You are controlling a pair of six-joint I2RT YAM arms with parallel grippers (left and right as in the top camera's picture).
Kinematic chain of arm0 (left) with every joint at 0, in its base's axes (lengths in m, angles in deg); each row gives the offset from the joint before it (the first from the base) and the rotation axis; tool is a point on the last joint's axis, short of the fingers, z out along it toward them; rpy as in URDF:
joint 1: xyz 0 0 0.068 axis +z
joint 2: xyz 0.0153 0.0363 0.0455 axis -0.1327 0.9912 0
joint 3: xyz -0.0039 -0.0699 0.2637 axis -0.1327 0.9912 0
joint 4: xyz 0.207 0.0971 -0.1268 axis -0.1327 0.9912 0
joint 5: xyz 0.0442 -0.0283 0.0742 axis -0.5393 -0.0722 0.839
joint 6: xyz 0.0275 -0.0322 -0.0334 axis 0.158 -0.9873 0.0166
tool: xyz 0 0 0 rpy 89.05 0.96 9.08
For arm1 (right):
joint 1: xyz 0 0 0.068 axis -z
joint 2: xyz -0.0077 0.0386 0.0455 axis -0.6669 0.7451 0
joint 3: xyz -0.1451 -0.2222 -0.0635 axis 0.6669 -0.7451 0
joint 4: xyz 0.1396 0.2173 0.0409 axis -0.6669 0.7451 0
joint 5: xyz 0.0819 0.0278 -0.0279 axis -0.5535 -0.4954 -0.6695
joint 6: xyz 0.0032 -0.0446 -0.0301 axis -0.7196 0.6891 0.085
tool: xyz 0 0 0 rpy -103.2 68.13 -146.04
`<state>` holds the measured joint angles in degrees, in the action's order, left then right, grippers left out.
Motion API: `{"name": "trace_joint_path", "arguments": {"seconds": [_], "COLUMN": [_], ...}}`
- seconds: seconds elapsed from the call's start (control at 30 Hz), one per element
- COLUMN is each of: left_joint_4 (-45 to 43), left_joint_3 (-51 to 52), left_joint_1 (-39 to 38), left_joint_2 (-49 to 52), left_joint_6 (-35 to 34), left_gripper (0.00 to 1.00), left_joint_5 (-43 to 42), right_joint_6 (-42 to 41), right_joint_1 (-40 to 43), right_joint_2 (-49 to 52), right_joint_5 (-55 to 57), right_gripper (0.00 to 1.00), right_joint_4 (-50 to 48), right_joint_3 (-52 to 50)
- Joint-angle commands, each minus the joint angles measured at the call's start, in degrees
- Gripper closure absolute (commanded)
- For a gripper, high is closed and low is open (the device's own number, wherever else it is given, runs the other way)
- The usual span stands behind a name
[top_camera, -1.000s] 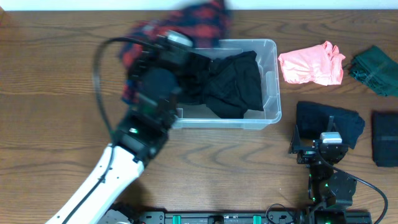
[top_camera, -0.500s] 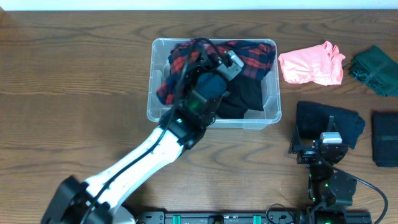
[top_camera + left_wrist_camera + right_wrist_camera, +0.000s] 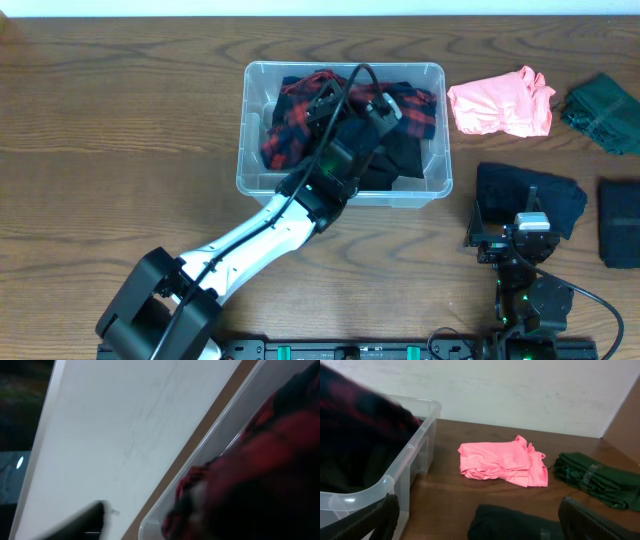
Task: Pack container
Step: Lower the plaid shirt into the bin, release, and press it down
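Observation:
The container (image 3: 250,150), a clear plastic tub, stands at the table's rear middle. A black garment (image 3: 405,160) lies in it, with a red plaid garment (image 3: 290,135) on top. My left gripper (image 3: 352,100) hovers over the tub's middle, above the plaid cloth. In the left wrist view one finger (image 3: 75,522) stands far off to the left, apart from the plaid garment (image 3: 270,460), so the jaws are open; the other finger is hidden. My right gripper (image 3: 508,218) rests open and empty near the front right, at the edge of a navy garment (image 3: 545,190).
A pink garment (image 3: 500,103) lies right of the tub, with a green one (image 3: 605,112) beyond it. Another dark folded garment (image 3: 620,225) sits at the right edge. The right wrist view shows the tub's wall (image 3: 420,435), the pink garment (image 3: 500,462) and the green garment (image 3: 595,477).
My left arm swung the plaid garment from behind the tub's left end into the tub, then opened its jaws. The right arm has not moved.

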<state>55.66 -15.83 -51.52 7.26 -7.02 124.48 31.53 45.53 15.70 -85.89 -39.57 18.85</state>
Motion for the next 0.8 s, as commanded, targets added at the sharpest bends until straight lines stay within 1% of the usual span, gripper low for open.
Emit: {"name": "trace_joint_path", "arguments": {"seconds": [0.0, 0.13, 0.47, 0.53, 0.63, 0.7, 0.77], "left_joint_4": [-0.52, -0.52, -0.46, -0.42, 2.58, 6.6, 10.86], "left_joint_3": [-0.55, -0.55, -0.55, -0.55, -0.55, -0.55, -0.55], "left_joint_1": [-1.86, -4.39, -12.41, -14.25, -16.92, -17.97, -18.03], "left_joint_2": [-0.13, -0.59, -5.2, -6.29, -8.15, -9.11, -9.49], "left_joint_6": [-0.63, -4.24, -6.47, -7.98, -14.47, -20.33, -26.16], "left_gripper": [0.07, 0.05, 0.05, 0.05, 0.05, 0.05, 0.05], "left_joint_5": [1.05, 5.29, 19.54, 21.97, 24.72, 24.37, 21.79], "right_joint_6": [0.55, 0.57, 0.55, 0.57, 0.55, 0.55, 0.57], "right_joint_1": [0.35, 0.35, 0.35, 0.35, 0.35, 0.35, 0.35], "right_joint_2": [-0.31, -0.31, -0.31, -0.31, -0.31, -0.31, -0.31], "right_joint_5": [0.55, 0.55, 0.57, 0.55, 0.57, 0.57, 0.57], "right_gripper": [0.01, 0.01, 0.01, 0.01, 0.01, 0.01, 0.01], "right_joint_4": [0.13, 0.13, 0.13, 0.13, 0.13, 0.13, 0.13], "right_joint_3": [-0.17, -0.17, -0.17, -0.17, -0.17, -0.17, -0.17]}}
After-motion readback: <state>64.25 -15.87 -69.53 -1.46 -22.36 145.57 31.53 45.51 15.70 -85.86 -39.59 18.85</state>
